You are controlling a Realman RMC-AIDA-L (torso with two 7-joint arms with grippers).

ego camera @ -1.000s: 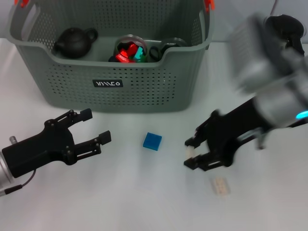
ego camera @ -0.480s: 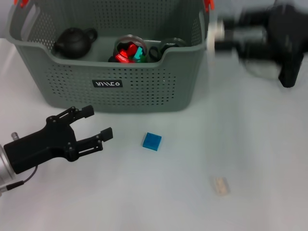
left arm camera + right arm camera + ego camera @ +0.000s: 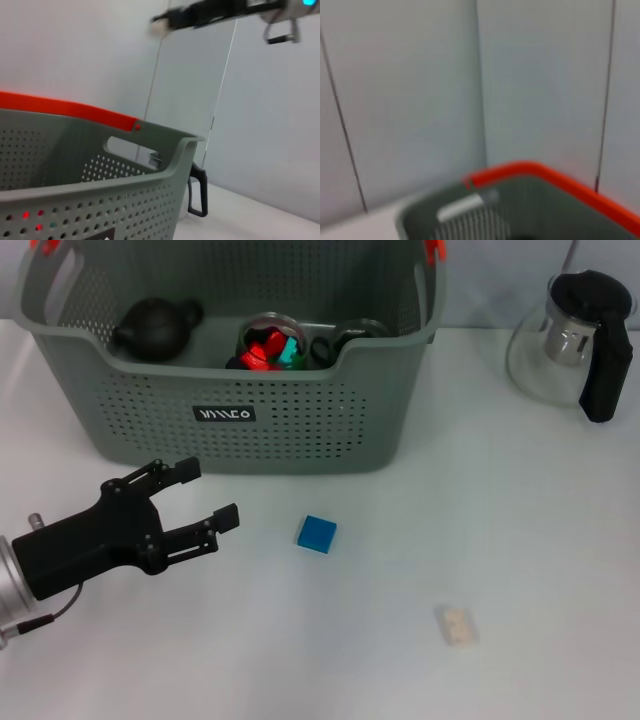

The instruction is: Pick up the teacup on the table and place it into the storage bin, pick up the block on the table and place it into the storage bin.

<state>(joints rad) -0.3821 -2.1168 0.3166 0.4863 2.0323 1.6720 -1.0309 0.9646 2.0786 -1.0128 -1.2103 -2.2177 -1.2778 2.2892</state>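
The blue block lies on the white table in front of the storage bin, a grey-green perforated basket with orange clips. My left gripper hovers open just left of the block, with nothing between its fingers. The right arm is out of the head view. In the left wrist view my right gripper shows blurred, high above the bin's rim. It is shut on a small pale thing that I take for the teacup. The right wrist view shows only the bin's orange-edged rim and the wall.
Inside the bin are a black teapot, a glass bowl with red and green pieces and dark items. A glass kettle with a black handle stands at the back right. A small beige piece lies at the front right.
The right arm has lifted off the table with the pale thing, swung up past the bin's right end and left the head view. The left gripper has edged slightly right.
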